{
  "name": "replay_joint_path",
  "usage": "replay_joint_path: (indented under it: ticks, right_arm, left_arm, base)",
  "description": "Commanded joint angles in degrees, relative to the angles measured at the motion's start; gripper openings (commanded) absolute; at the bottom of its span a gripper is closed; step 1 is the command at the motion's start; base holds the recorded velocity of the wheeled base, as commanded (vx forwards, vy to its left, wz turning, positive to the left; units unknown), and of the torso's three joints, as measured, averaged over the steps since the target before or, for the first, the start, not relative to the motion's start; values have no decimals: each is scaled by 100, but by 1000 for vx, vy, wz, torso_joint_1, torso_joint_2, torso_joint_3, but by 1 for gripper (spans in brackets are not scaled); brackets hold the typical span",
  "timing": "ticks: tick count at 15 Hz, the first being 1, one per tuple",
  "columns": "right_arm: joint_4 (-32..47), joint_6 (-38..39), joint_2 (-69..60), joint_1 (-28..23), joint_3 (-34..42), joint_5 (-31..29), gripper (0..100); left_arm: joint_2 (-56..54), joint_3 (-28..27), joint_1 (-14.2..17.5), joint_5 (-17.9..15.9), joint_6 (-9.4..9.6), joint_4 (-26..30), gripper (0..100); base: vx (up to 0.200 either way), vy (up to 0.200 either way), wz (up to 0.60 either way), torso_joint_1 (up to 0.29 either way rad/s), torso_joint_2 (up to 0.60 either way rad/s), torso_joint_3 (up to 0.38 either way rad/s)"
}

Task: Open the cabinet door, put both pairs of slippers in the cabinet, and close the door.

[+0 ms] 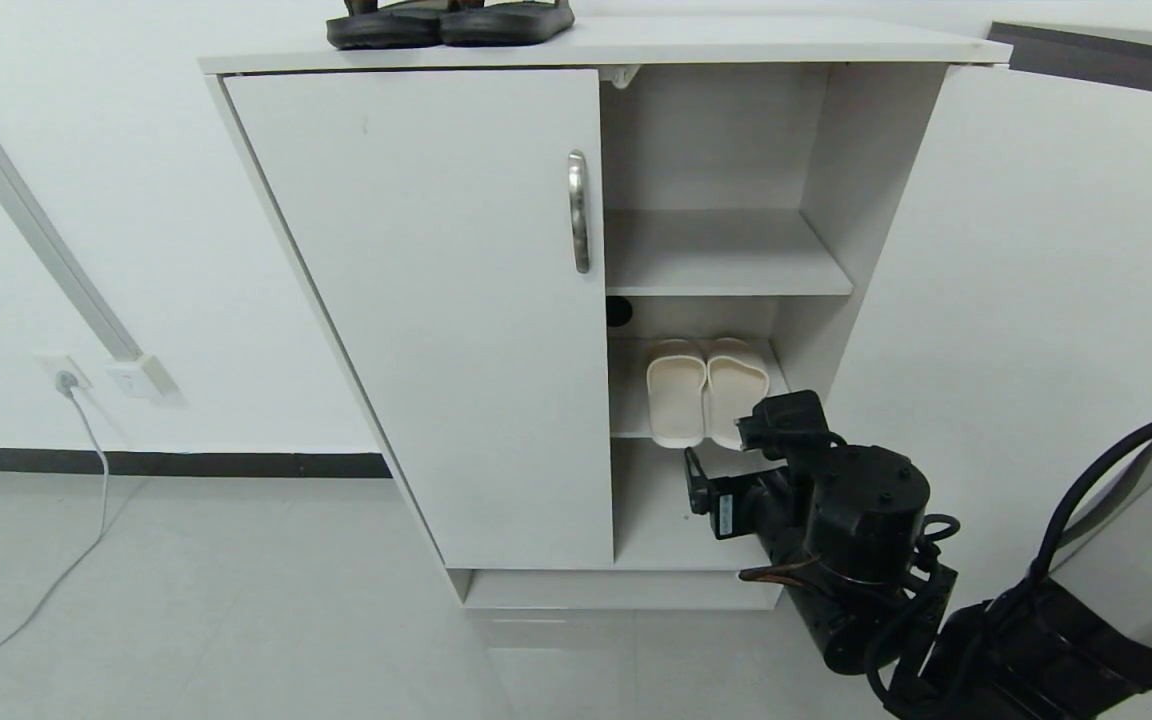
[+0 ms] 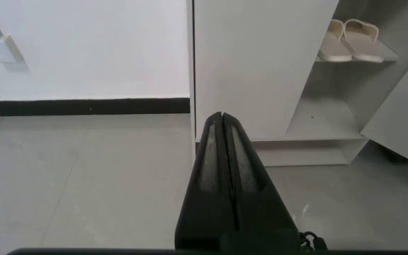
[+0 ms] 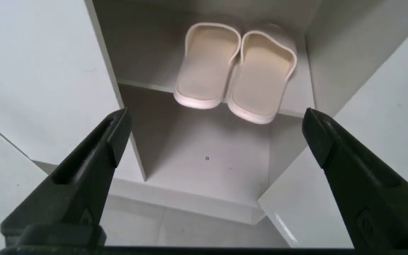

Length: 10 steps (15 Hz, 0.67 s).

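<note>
A white cabinet stands against the wall, its left door shut and its right door swung wide open. A pair of cream slippers lies side by side on the middle shelf. A black pair of slippers rests on the cabinet top. My right gripper hovers open in front of the compartment, just below and before the cream pair, holding nothing. My left gripper is shut and empty, low above the floor and facing the cabinet from a distance.
The upper shelf and the bottom shelf hold nothing. A metal handle sits on the shut door's edge. A wall socket with a grey cable trailing onto the tiled floor is at the left.
</note>
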Motion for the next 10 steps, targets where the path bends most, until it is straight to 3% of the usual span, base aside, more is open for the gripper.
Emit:
replay_joint_path:
  ticks: [1,10]
  right_arm:
    - [-13,-2,13,4,6,2,100]
    - [-145,-46,21,4,41,-51,100]
  left_arm:
    - [9,-9,0,1,-4,-1,0]
    - [9,0,0,9,-13,-1,0]
  base:
    - [0,0,0,0,0,0]
    - [0,200,0,3,1,1]
